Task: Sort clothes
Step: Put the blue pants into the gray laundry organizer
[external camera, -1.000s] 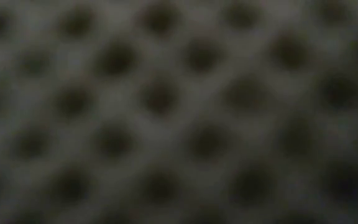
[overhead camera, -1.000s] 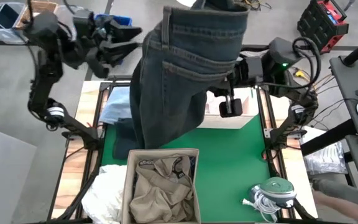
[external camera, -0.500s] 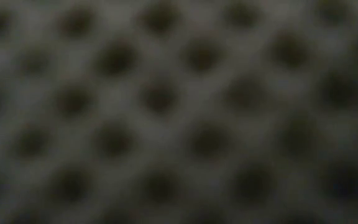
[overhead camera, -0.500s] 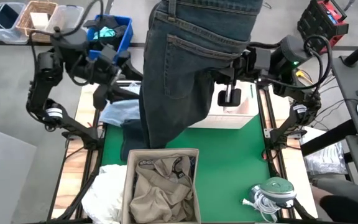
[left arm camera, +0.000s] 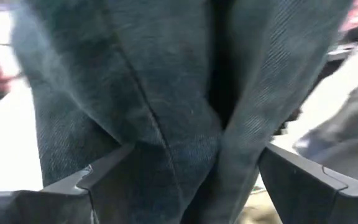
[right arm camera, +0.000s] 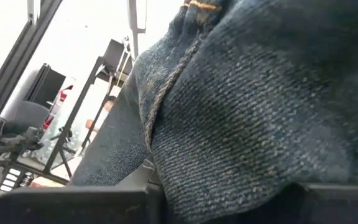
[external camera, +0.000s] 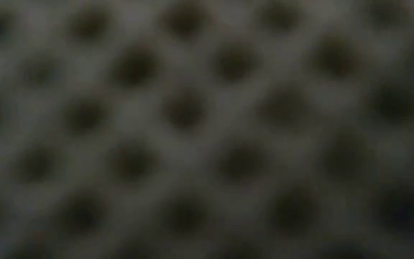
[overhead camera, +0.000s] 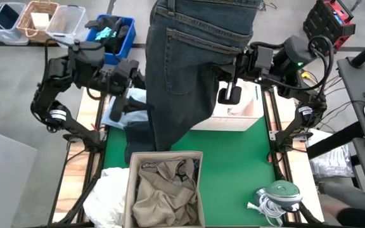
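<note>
The dark denim jeans [overhead camera: 189,69] hang high over the middle of the table, with their top out of the high view. Their lower end [overhead camera: 154,136] comes down near the cardboard box. My right gripper [overhead camera: 233,63] reaches into them from the table's right side, and denim [right arm camera: 241,124] fills its wrist view. My left gripper [overhead camera: 132,98] is open at the jeans' left side, its fingers on either side of a hanging denim fold [left arm camera: 185,124]. A light blue shirt [overhead camera: 120,113] lies on the table under that gripper. My right gripper is shut on the jeans near the waistband [right arm camera: 197,9], coming level from the table's right side. Denim drapes over the fingers and hides the place of contact. The jeans hang slack below it. My left gripper's fingers [left arm camera: 98,177] flank a denim fold; I cannot tell whether they touch it.
A cardboard box [overhead camera: 132,190] holding a khaki piece [overhead camera: 166,190] stands at the near edge, with a white cloth [overhead camera: 106,199] on its left. A white box [overhead camera: 236,117] stands behind the jeans. A small blue bin [overhead camera: 109,31] is far left, a green round object [overhead camera: 281,190] near right. A blurred mesh fills the low view.
My left gripper has swung from the table's far left down toward the jeans, and now stands open around a fold of them. The jeans have shifted a little in the hold and still hang from my right gripper.
</note>
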